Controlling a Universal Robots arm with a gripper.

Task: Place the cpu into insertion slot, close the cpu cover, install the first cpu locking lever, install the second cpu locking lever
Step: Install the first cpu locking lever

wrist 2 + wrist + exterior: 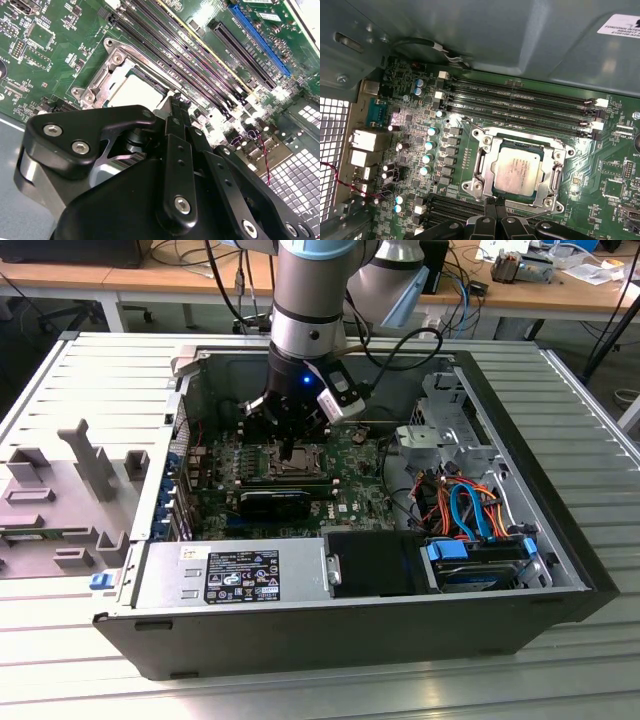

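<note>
**Hovering at slot edge, claw (495, 204) pinched together**

My fingers are together, nothing between them afaict. The cpu (516, 170) lies flat in the insertion slot (472, 186), just beyond my fingertips and a bit below. The cpu cover (486, 161) frames it and looks down.

My guess on handling: cpu is light, stiff, fragile, so grip by edges only. Cover is thin stiff metal; press on the frame, not the chip.

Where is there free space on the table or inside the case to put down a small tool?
Free: the slatted table behind and in front of the grey fixture, and the strip along the case's near wall. Crowded: around the cpu, where the gripper hangs, and by the cables.
</note>
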